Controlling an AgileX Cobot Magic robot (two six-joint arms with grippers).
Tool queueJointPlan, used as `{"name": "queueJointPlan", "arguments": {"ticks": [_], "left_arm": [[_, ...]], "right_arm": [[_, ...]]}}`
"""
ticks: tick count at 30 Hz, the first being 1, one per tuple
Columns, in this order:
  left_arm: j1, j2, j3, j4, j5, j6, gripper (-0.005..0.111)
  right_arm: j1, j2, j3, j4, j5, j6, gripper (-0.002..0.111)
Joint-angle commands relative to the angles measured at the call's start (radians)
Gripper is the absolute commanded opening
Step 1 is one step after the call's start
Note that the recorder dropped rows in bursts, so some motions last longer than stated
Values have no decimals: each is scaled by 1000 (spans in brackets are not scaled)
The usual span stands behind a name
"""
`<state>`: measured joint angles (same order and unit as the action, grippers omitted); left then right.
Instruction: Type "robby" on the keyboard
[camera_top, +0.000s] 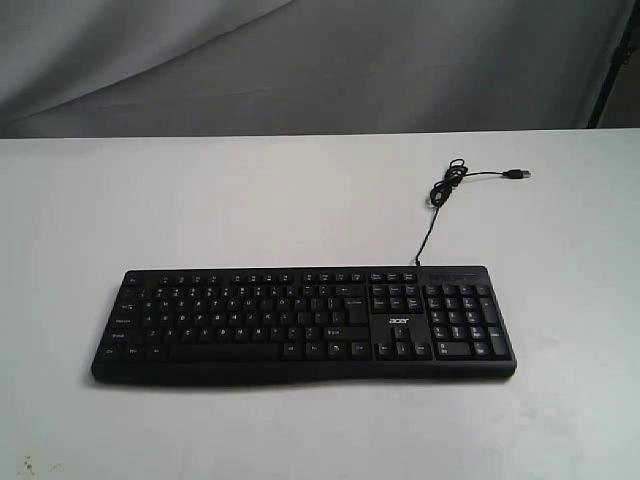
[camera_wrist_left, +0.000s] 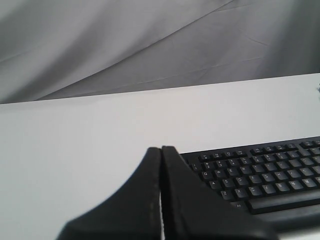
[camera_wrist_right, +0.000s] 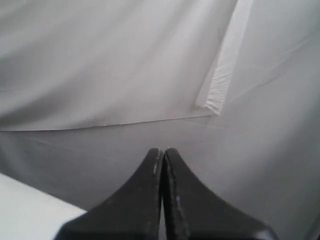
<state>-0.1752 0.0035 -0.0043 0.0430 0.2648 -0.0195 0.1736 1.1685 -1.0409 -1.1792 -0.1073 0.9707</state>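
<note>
The wide black keyboard (camera_top: 305, 323) with white legends and an "acer" logo lies flat on the white table (camera_top: 250, 200), toward the front. Its thin black USB cable (camera_top: 445, 190) curls away behind its right end to a loose plug. Neither arm shows in the exterior view. In the left wrist view my left gripper (camera_wrist_left: 161, 148) is shut with nothing in it, held off the keyboard's (camera_wrist_left: 260, 172) left end. My right gripper (camera_wrist_right: 163, 150) is also shut and empty, and faces the grey cloth backdrop; the keyboard is out of that view.
A grey cloth backdrop (camera_top: 300, 60) hangs behind the table's far edge. A dark upright (camera_top: 610, 60) stands at the back right. A white strip (camera_wrist_right: 222, 65) runs down the backdrop in the right wrist view.
</note>
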Motion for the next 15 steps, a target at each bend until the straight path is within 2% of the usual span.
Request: {"name": "queueJointPlan", "arguments": {"ticks": [1, 4, 5, 7, 9, 10, 12, 15], "left_arm": [[-6, -3, 4, 5, -6, -3, 0], [-6, -3, 4, 5, -6, -3, 0], [-6, -3, 4, 5, -6, -3, 0], [-6, -3, 4, 5, -6, -3, 0], [-6, -3, 4, 5, -6, -3, 0], [-6, -3, 4, 5, -6, -3, 0], [-6, -3, 4, 5, -6, -3, 0], [-6, -3, 4, 5, -6, -3, 0]], "right_arm": [[3, 5, -70, -10, 40, -2, 0], [3, 25, -74, -44, -74, 29, 0], [3, 37, -74, -101, -129, 102, 0], [0, 70, -84, -291, -280, 296, 0], [-3, 130, -134, -565, -492, 533, 0], [-3, 158, -159, -565, -614, 600, 0], [-6, 222, -196, -565, -824, 609, 0], [4, 277, -233, -565, -896, 642, 0]]}}
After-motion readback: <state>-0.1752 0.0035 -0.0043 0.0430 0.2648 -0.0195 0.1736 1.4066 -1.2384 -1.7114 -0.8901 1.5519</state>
